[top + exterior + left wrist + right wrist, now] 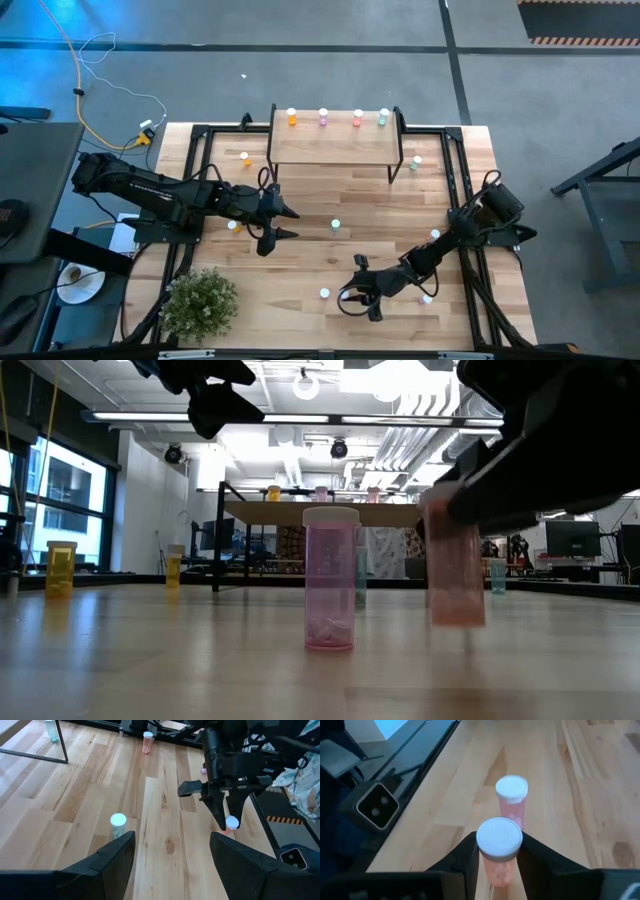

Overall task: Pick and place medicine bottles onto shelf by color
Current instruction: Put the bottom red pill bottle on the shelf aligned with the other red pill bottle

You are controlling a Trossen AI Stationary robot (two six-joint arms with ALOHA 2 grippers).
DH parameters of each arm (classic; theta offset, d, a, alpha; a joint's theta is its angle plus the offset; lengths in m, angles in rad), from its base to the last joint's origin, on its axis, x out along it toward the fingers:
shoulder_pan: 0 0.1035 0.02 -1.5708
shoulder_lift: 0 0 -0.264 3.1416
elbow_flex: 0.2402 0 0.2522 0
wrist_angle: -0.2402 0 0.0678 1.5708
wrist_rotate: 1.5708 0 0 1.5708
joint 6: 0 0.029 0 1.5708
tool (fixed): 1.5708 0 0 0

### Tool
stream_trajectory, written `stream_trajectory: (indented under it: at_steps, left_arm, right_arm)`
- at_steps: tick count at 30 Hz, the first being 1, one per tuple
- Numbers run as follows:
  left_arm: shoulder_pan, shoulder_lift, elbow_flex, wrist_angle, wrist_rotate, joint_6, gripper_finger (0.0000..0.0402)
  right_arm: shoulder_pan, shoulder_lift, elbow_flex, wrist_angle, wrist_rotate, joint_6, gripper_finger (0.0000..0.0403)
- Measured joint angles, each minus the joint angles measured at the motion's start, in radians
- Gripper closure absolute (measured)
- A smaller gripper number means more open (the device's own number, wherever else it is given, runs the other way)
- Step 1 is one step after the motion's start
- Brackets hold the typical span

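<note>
Pale striped-wood worktop (310,200), broad, framed by black rails. Low light-wood shelf (335,143) on thin black legs at its far edge, carrying four white-capped bottles in a row: orange bottle (291,117), pink-purple bottle (323,117), red bottle (358,117), pale green bottle (383,117). Small leafy potted plant (203,300) at the near left corner.

Left pincer (281,222) near mid-worktop, fingers spread wide, holding nothing; a green white-capped bottle (118,824) upright on the wood just beyond its fingers.

Right pincer (499,850) low over the near right part of the worktop, fingers narrowed against both sides of a salmon-red, white-capped bottle (499,851), cap showing between them. Seen from table height, that bottle slightly tilted. Just beyond it, apart from the fingers, a clear pink white-capped bottle (512,800) upright.

Other small bottles scattered well apart across the wood.
</note>
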Motion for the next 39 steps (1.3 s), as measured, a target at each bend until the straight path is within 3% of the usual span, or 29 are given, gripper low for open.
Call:
stream_trajectory:
  at_steps: [12, 25, 31, 39]
  left_arm:
    - [0.0, 0.0, 0.0, 0.0, 0.0, 0.001, 0.0156]
    - [0.0, 0.0, 0.0, 0.0, 0.007, 0.067, 0.0156]
    - [0.001, -0.033, 0.001, 0.025, 0.01, 0.098, 0.0156]
    - [0.009, -0.078, 0.001, 0.023, -0.024, 0.168, 0.0156]
  right_arm:
    - [-0.002, -0.109, 0.0, -0.046, 0.021, -0.047, 0.0304]
    - [-0.026, -0.397, -0.001, -0.247, 0.174, -0.202, 0.0304]
    - [-0.11, -0.569, -0.001, -0.354, 0.179, -0.25, 0.0304]
    - [-0.315, -0.789, -0.001, -0.5, 0.158, -0.305, 0.0304]
